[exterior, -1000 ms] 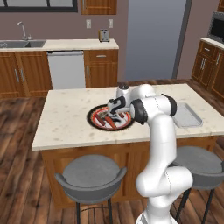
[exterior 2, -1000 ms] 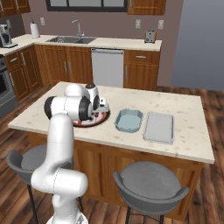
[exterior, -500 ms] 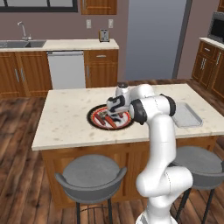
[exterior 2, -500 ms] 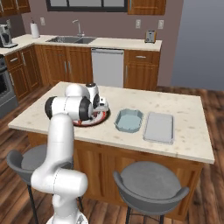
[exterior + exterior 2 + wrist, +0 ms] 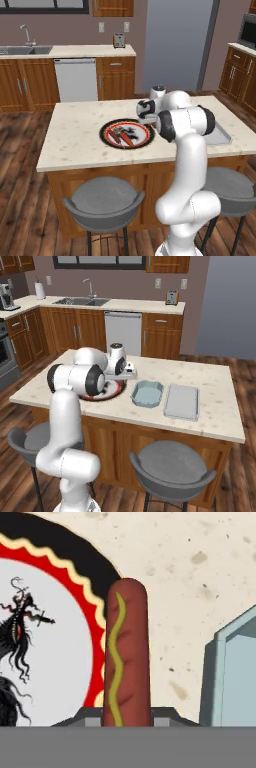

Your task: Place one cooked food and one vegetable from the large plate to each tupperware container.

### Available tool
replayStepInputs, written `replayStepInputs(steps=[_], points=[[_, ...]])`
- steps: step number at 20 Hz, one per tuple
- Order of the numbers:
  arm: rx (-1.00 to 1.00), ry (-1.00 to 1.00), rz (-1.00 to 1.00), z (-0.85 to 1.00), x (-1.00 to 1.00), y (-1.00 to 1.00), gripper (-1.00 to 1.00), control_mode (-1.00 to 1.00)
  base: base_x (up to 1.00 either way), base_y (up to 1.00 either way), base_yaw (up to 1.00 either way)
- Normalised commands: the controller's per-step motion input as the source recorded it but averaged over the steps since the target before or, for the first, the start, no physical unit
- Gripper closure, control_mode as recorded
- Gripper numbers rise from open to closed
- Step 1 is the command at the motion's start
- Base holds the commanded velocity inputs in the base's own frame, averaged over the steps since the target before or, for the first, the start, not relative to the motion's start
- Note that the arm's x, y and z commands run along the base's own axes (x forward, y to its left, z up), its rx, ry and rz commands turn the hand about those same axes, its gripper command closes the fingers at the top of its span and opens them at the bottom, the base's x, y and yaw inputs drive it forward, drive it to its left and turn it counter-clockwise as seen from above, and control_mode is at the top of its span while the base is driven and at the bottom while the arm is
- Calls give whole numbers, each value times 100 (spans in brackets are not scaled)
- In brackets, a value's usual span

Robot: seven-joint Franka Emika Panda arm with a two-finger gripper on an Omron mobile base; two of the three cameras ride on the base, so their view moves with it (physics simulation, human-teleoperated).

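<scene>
Two-finger gripper (image 5: pixel 127 722) is clamped on a brown sausage with a yellow mustard squiggle (image 5: pixel 126 657), above the black-rimmed, red-ringed large plate's (image 5: pixel 65 557) edge. Recommend: lift clear, carry level to the adjacent pale blue translucent tupperware tub (image 5: pixel 235 677), release low inside.

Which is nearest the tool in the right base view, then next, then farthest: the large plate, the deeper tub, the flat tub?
1. Large plate: right beside the tool, partly behind the arm.
2. Deeper tub: just right of the plate on the island.
3. Flat tub: farthest right, beyond the deeper tub.
</scene>
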Motion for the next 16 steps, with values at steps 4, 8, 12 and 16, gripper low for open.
replayStepInputs(steps=[4,8,12,16], points=[[0,4,-7,5,-66,-100,100,-100,0,0,0],[0,0,-4,23,-72,-100,100,-100,0,0,0],[0,0,0,8,-12,-100,100,-100,0,0,0],[1,0,0,6,1,-100,100,-100,0,0,0]])
